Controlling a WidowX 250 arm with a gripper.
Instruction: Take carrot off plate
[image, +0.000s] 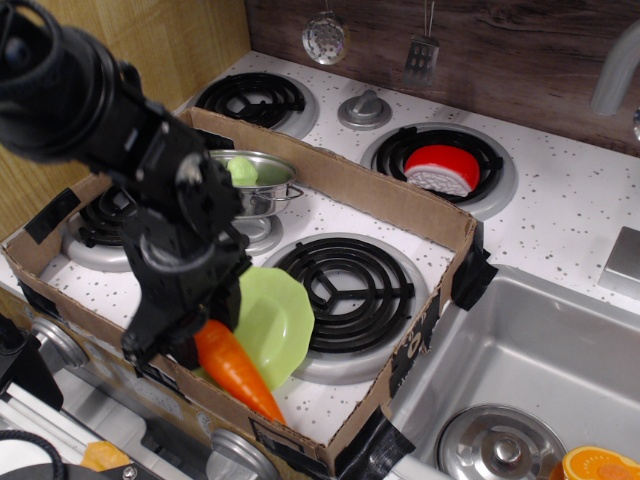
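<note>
The orange carrot lies at the front left of the cardboard-walled area, its tip pointing to the front right and its thick end against the lime-green plate. The plate leans beside the front right burner with its left side hidden by the arm. My gripper points down over the carrot's thick end, and its fingers look closed around that end. The green stem end is hidden behind the fingers.
A cardboard wall fences in the two front burners. A steel pot holding a green piece stands behind my arm. The black coil burner lies right of the plate. The sink is at the right.
</note>
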